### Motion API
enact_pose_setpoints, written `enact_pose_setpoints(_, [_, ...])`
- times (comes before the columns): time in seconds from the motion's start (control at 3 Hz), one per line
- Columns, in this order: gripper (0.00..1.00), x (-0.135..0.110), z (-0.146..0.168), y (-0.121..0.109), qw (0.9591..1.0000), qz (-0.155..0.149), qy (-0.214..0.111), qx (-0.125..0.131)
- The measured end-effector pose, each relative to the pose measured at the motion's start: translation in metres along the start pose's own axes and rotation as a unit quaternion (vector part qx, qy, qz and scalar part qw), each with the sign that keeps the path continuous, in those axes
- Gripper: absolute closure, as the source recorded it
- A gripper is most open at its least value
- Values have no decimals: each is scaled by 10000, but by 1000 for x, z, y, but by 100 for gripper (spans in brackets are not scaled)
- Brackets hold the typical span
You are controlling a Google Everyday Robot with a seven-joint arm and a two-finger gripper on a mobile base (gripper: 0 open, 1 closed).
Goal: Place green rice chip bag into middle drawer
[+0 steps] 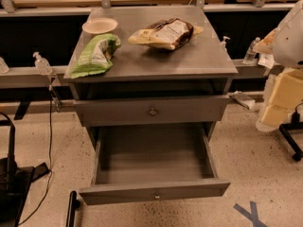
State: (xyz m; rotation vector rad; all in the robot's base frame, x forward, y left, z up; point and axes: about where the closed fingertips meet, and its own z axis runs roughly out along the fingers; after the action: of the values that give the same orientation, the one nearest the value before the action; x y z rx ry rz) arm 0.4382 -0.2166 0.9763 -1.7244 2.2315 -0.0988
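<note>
The green rice chip bag (96, 55) lies on the left side of the grey cabinet top (189, 56), crinkled, with its white label facing up. The middle drawer (154, 191) is pulled out towards me below it, and its deep grey tray (154, 152) has nothing in it. My gripper is in view. It shows with a white part of my arm (289, 32) at the right edge, well away from the bag and the drawer.
A brown-and-yellow bag (165, 33) and a pale bowl (99, 25) also lie on the cabinet top. The taller-fronted drawer (151, 110) above is shut. A black stand with a cable (12, 183) is at the lower left, a short black bar (72, 209) by the drawer corner, my yellow gripper fingers at right.
</note>
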Motion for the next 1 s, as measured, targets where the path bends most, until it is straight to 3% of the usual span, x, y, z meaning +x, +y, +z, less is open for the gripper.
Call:
enact_pose_setpoints(0.33, [0, 0, 0, 0, 10000, 0, 0, 1])
enact_pose_setpoints(0.67, [0, -16, 20, -19, 9991, -398, -78, -96])
enact_pose_setpoints(1.0, [0, -95, 64, -48, 9831, -1608, -825, -303])
